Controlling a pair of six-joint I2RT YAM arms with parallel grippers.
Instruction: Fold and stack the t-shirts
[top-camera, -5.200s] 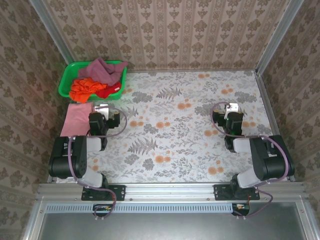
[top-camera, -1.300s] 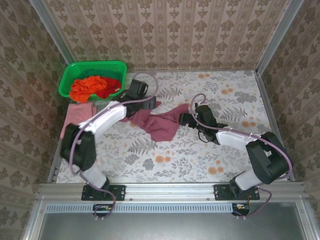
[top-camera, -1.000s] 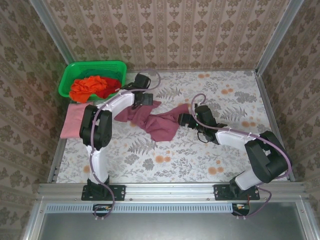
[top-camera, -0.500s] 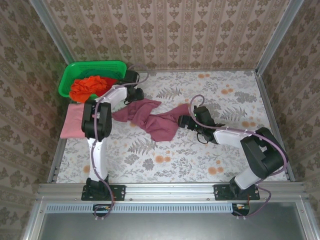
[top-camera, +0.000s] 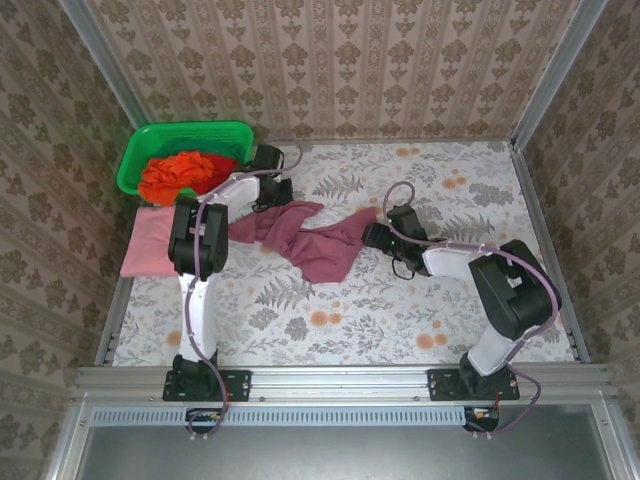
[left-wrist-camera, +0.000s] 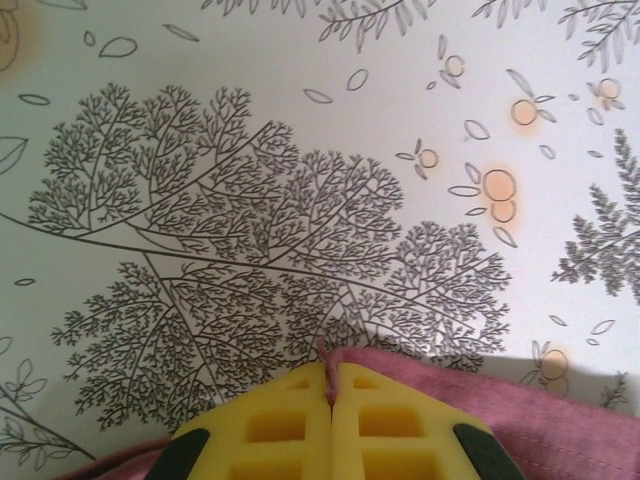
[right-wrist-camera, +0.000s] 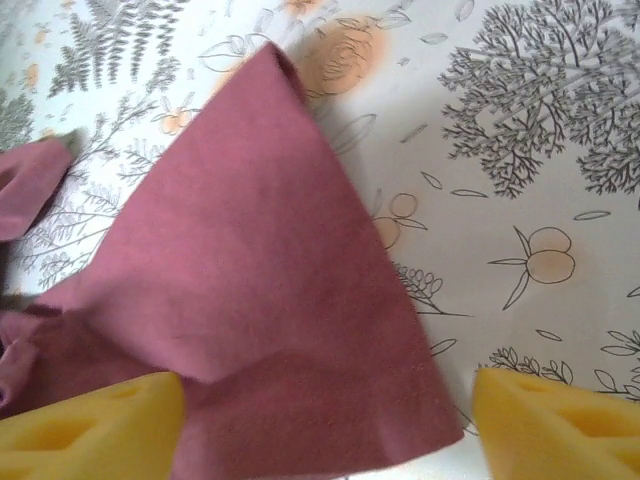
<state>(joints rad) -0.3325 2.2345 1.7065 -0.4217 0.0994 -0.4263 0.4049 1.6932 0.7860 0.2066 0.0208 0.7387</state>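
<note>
Though left arm (top-camera: 222, 196) hid grasped edge from above, maroon t-shirt (top-camera: 318, 247) lay crumpled on tabletop (top-camera: 400, 310). Left end effector (left-wrist-camera: 330, 385) pinched shut on its hem; right end effector (right-wrist-camera: 325, 420) gaped wide, straddling opposite corner.

We see the maroon t-shirt (top-camera: 315, 250) rumpled across the tabletop (top-camera: 400, 310), left pincer (top-camera: 272, 195) at its far edge, right pincer (top-camera: 371, 237) at its right end; pink t-shirt (top-camera: 150, 240) hugs the left edge
</note>
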